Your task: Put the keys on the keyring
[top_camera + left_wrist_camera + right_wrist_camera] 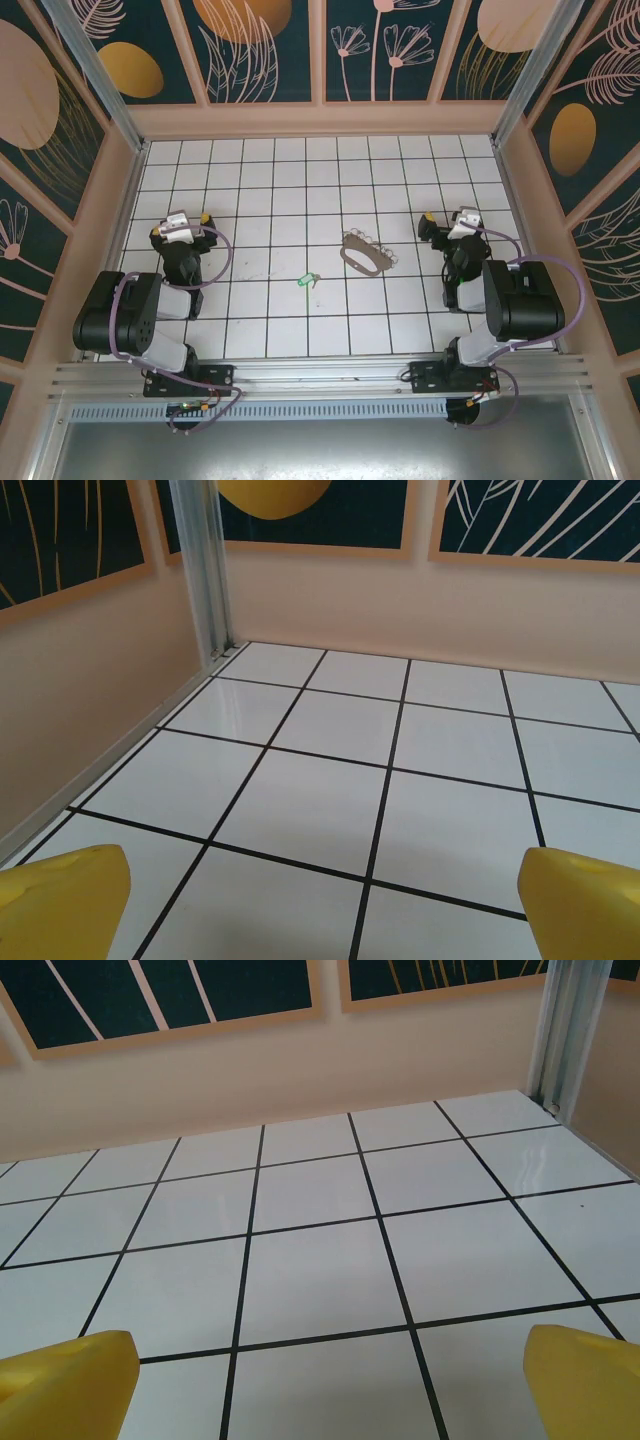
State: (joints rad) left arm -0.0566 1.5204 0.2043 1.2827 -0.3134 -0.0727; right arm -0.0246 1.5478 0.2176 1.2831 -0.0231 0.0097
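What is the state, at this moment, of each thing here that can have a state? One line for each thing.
keys: lying loose on the tiled table, apart from the keyring, not threaded on it.
keyring: lying flat, not held.
left gripper: open, holding nothing.
right gripper: open, holding nothing.

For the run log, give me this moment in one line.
left gripper open, empty | right gripper open, empty | keys on tiles, apart from keyring
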